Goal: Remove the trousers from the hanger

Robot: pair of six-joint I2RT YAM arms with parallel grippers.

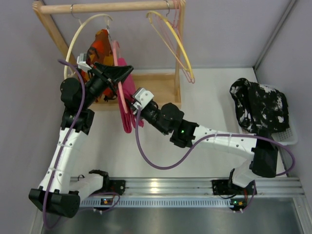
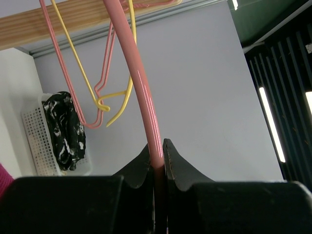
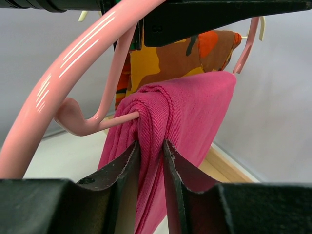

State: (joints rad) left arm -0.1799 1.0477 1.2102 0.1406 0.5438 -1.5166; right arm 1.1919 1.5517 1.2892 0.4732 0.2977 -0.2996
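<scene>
Under the wooden rail (image 1: 122,7) | the hanger (image 2: 141,83) is being pinched by its arm between the fingers of the left gripper (image 2: 157,146) | the trousers (image 3: 195,107), draped over the hanger's bar, have a fold between the fingers of the right gripper (image 3: 151,146)

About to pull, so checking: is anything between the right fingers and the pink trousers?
Nothing visible. The right gripper has its fingers part open around the trousers just under the hanger, which the left gripper clamps.
</scene>
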